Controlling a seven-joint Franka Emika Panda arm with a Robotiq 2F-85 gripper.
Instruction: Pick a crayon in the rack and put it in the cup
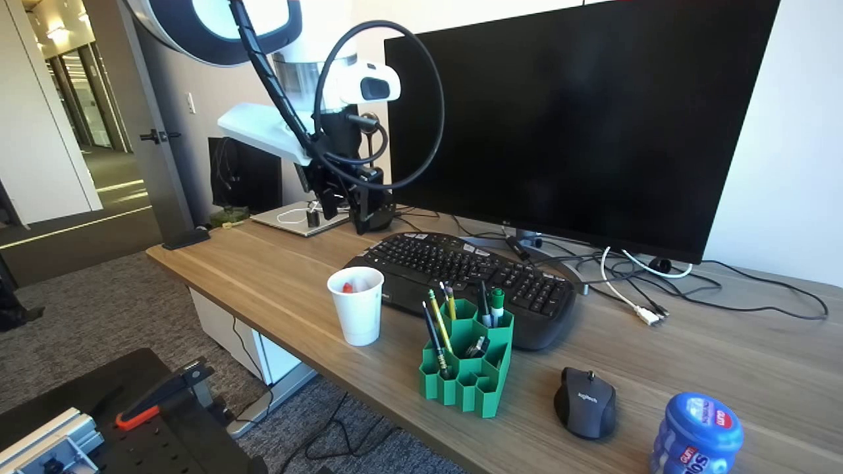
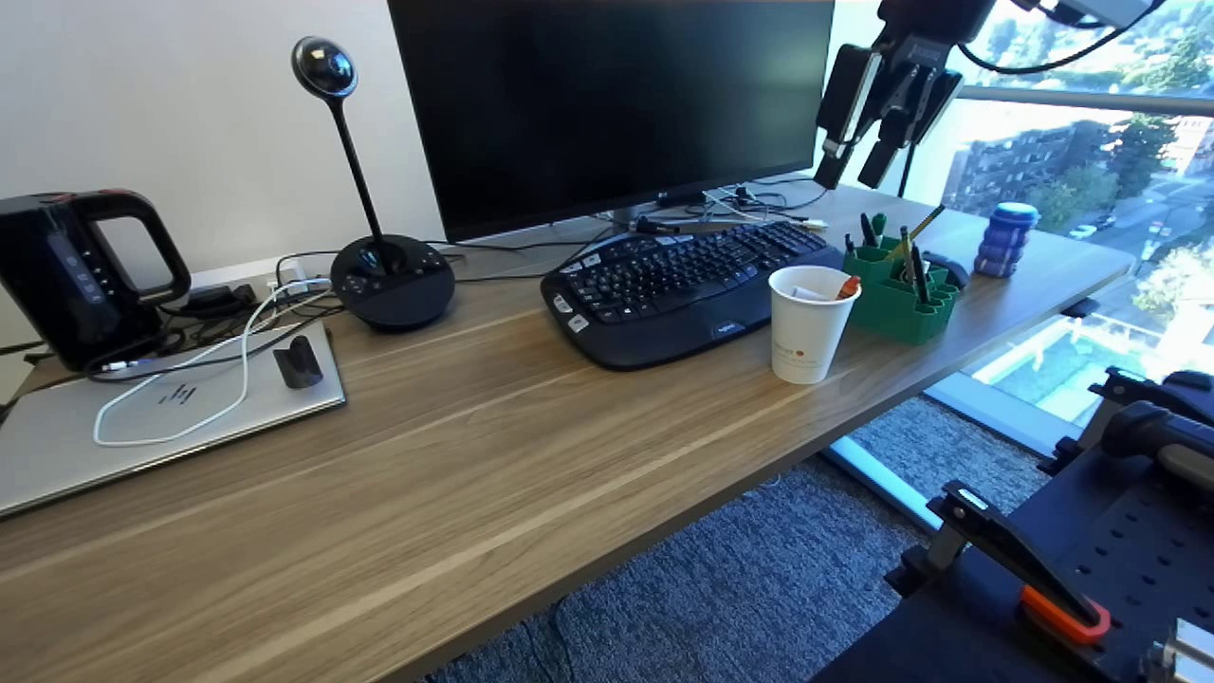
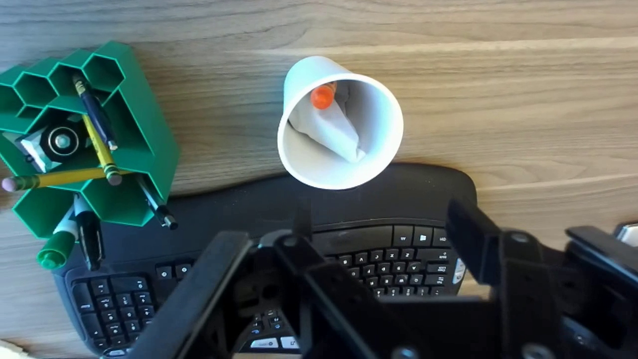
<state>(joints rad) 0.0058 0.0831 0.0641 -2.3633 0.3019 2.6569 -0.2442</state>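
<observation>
The green rack stands on the desk, also in an exterior view and at the left of the wrist view. It holds pencils, pens and markers. The white cup stands upright beside it, also in an exterior view and the wrist view. An orange-red crayon leans inside the cup with a white piece of paper; its tip shows in both exterior views. My gripper is open and empty, raised above the keyboard, also in both exterior views.
A black keyboard lies behind the cup and rack, before a large monitor. A mouse and a blue can are beyond the rack. A webcam stand, laptop, kettle and loose cables are on the desk.
</observation>
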